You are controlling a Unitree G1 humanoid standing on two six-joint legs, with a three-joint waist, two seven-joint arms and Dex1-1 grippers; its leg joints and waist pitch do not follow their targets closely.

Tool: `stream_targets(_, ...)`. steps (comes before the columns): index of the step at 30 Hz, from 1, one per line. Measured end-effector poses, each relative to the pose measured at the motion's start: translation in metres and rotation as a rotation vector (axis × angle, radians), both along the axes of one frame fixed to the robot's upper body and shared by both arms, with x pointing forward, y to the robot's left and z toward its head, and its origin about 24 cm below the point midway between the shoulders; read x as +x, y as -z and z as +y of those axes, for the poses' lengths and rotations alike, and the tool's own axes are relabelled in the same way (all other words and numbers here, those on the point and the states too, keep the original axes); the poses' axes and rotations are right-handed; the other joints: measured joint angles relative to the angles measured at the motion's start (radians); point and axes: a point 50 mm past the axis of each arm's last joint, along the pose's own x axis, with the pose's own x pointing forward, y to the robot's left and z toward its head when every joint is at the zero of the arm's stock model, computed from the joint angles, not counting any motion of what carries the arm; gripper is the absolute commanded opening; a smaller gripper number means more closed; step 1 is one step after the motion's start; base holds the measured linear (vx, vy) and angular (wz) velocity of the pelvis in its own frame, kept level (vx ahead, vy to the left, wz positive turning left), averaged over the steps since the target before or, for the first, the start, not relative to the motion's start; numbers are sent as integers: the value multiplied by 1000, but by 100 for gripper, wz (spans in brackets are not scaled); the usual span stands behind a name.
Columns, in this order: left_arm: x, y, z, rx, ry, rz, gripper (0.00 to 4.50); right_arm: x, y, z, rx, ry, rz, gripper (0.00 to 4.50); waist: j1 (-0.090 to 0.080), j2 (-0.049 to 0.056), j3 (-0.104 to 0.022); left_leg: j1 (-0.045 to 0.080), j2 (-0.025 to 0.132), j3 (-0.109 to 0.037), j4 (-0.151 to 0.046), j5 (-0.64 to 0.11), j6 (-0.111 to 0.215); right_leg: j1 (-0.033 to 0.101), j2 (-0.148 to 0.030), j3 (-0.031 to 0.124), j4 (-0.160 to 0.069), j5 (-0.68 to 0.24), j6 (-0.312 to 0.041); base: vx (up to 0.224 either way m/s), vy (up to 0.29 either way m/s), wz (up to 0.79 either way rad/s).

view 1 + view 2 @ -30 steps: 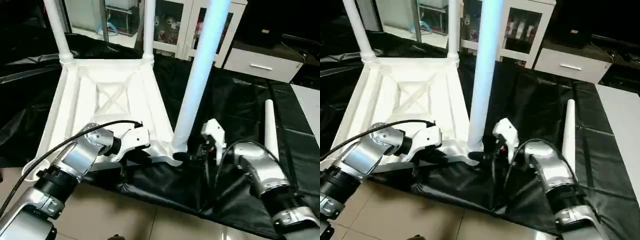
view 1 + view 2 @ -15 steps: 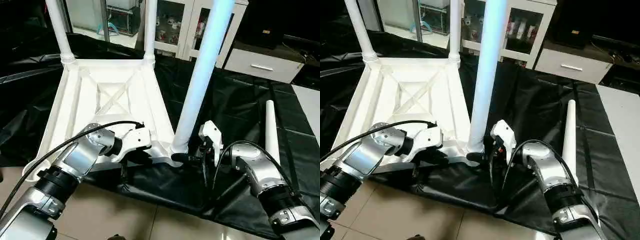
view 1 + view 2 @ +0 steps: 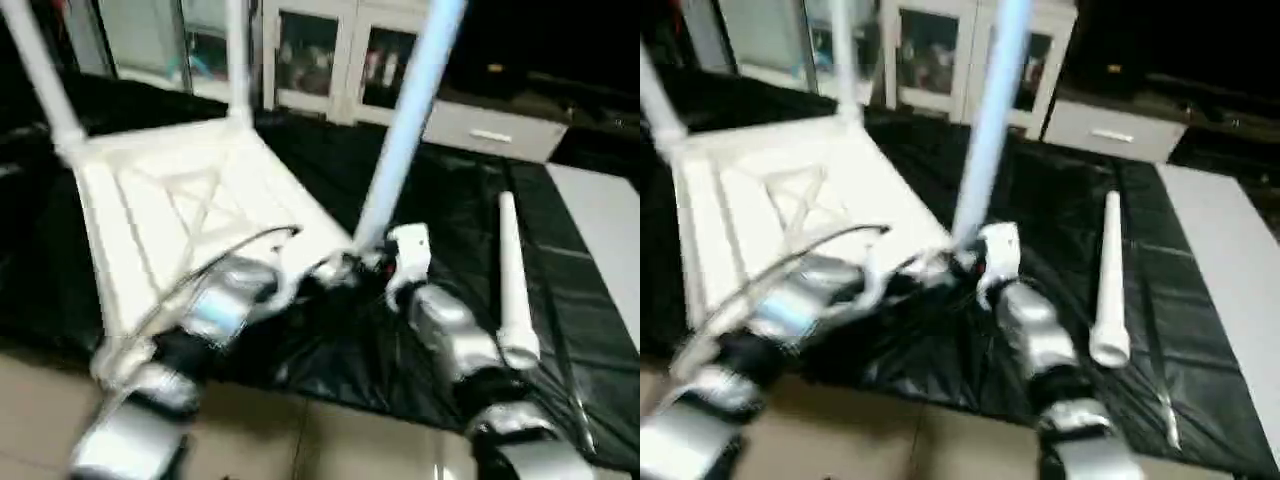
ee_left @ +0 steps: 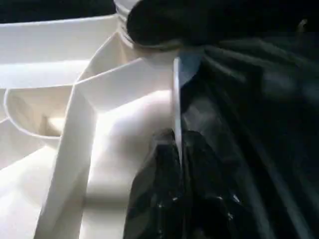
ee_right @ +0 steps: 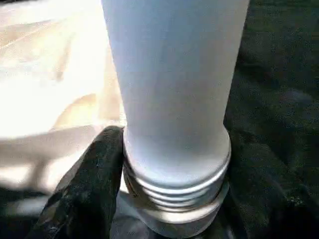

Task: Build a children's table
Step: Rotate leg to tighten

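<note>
Looking through the head camera, I see the children's table (image 3: 190,200) lying upside down on the black-covered tabletop (image 3: 450,210), ribbed underside up. Three legs stand in its corner sockets with their long axes upright; the nearest leg (image 3: 400,130) rises just above my right tool (image 3: 362,262) and leans slightly to my right. A fourth leg (image 3: 512,275) lies flat beyond the right tool's outer side, its long axis running away from me, thick end nearest.

In the left wrist view, my left tool (image 4: 174,164) is clenched on the tabletop's thin white edge wall.

In the right wrist view, the right tool's black fingers (image 5: 87,184) grasp the threaded base of the upright leg (image 5: 174,89).
</note>
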Motion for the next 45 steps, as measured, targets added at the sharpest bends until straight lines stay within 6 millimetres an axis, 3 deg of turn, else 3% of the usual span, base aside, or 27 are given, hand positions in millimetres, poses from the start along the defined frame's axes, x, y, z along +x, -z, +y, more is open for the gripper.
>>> stream_targets(6,6,3,-25,-13,-62,-24,0,8,-2,4,-16,158,8,268,11,5,0,-5,-4,0,-2,0,1,0,-2,2,-5,1,1,0,0,0)
stream_targets(10,7,2,-27,-14,-57,-28,0,8,-3,2,-18,151,-12,268,15,6,-1,-8,-4,0,-1,0,1,-1,-2,4,-5,13,4,0,0,0)
stream_targets(11,7,2,-27,-15,-52,-29,0,7,-2,0,-16,136,-21,324,17,7,-1,-8,-4,0,-2,0,1,-1,-2,3,-5,14,5,0,0,0)
stream_targets(15,9,0,-16,-2,-27,-34,0,-1,1,-5,-6,-3,-82,374,12,8,-1,-9,-2,0,-7,0,1,-3,0,1,-5,15,6,0,0,0)
stream_targets(18,8,-2,-6,1,22,-25,0,-8,1,-17,-38,-126,-118,386,8,8,-1,-11,0,0,-11,0,1,-5,1,0,-5,15,6,0,0,0)
stream_targets(23,-6,-6,18,-9,208,24,0,-21,-9,-54,-142,-411,-167,386,15,9,0,-12,2,0,-10,1,1,-6,2,-2,-5,12,4,0,0,0)
stream_targets(30,-26,-13,41,28,422,97,0,-39,-19,-62,-162,-760,-144,386,38,8,0,-13,2,2,-1,0,3,-3,0,-1,-5,5,0,9,2,0)
stream_targets(36,-31,-14,43,41,459,124,0,-39,-21,-55,-136,-840,-141,386,43,7,0,-12,3,4,-1,-1,3,-3,0,-1,-4,5,0,0,0,0)
stream_targets(45,-33,-15,43,45,453,130,0,-34,-18,-46,-126,-856,-137,315,43,2,0,-12,3,4,-1,-1,3,-4,0,-1,-3,4,0,0,0,0)
